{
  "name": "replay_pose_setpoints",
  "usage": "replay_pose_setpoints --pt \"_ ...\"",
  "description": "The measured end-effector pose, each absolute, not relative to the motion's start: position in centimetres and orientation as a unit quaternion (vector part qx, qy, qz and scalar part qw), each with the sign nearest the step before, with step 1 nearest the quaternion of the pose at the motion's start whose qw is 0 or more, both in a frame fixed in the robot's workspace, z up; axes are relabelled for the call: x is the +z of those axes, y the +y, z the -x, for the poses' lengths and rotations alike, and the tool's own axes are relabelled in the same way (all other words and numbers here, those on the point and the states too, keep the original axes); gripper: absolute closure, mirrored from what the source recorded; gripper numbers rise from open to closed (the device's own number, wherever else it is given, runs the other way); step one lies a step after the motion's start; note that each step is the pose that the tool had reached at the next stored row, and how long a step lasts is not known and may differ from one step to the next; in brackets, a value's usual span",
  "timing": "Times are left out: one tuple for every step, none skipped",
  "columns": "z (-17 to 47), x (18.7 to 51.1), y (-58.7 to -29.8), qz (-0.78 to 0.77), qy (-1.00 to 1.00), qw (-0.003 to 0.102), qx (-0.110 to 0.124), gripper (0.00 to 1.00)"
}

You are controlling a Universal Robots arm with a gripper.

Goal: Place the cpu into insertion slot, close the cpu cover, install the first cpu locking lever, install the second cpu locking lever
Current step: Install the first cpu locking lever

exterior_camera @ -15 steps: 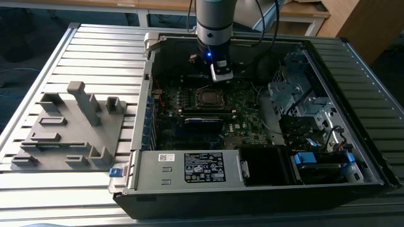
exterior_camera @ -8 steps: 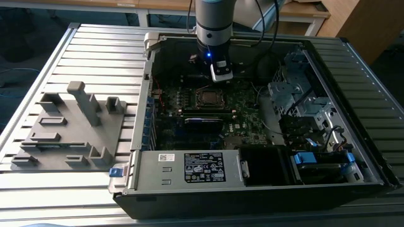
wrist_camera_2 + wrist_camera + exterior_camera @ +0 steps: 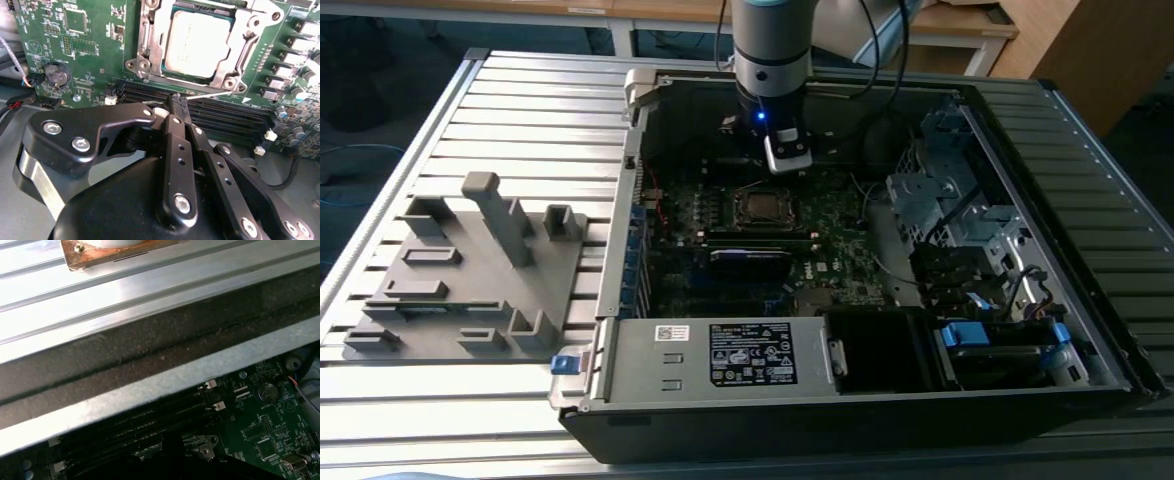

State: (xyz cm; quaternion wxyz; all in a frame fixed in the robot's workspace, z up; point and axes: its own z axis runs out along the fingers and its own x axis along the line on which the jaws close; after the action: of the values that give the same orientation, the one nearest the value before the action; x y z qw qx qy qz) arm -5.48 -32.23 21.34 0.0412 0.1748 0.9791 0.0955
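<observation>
Exterior view: a robot arm (image 3: 771,60) reaches straight down into an open computer case (image 3: 635,100) that lies on a ribbed metal table (image 3: 520,110), with a grey plastic fixture (image 3: 467,270) near the table's edge on the exterior view's left. The arm hangs over the back edge of the green motherboard (image 3: 834,225), just beside the socket. In the second wrist view, the cpu (image 3: 199,42) lies flat in that socket, its dull silver top facing up. The cpu cover (image 3: 150,42) is folded down around it, framing the chip through its window. The gripper (image 3: 178,101) has its black jaws pressed together, the tips sitting at the socket's edge beside the black memory slots (image 3: 225,112). A thin silver locking lever (image 3: 215,94) runs along that edge and meets the fingertips; whether they pinch it cannot be told. A round coin battery (image 3: 56,74) sits on the board, well apart from the socket.
</observation>
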Motion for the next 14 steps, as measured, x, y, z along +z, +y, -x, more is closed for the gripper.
replay_pose_setpoints --pt "5.49 21.33 -32.22 -0.175 0.979 0.042 0.096 0.89" --pt "5.49 21.32 -32.21 -0.175 0.979 0.042 0.096 0.89" --pt "5.50 21.31 -32.21 -0.175 0.979 0.043 0.096 0.89" --pt "5.50 21.29 -32.20 -0.175 0.979 0.044 0.096 0.89" --pt "5.49 21.26 -32.20 -0.176 0.979 0.045 0.096 0.89" --pt "5.50 21.23 -32.20 -0.176 0.979 0.046 0.097 0.89" --pt "5.50 21.19 -32.20 -0.176 0.978 0.047 0.097 0.89" --pt "5.49 21.16 -32.20 -0.176 0.978 0.048 0.097 0.89" --pt "5.49 21.13 -32.20 -0.177 0.978 0.048 0.097 0.89" --pt "5.49 21.10 -32.20 -0.178 0.978 0.048 0.097 0.89" --pt "5.50 21.07 -32.20 -0.180 0.978 0.048 0.097 0.89" --pt "5.50 21.05 -32.19 -0.184 0.977 0.049 0.097 0.89" --pt "5.50 21.02 -32.18 -0.188 0.976 0.049 0.096 0.89" --pt "5.50 20.99 -32.17 -0.193 0.975 0.050 0.096 0.89"
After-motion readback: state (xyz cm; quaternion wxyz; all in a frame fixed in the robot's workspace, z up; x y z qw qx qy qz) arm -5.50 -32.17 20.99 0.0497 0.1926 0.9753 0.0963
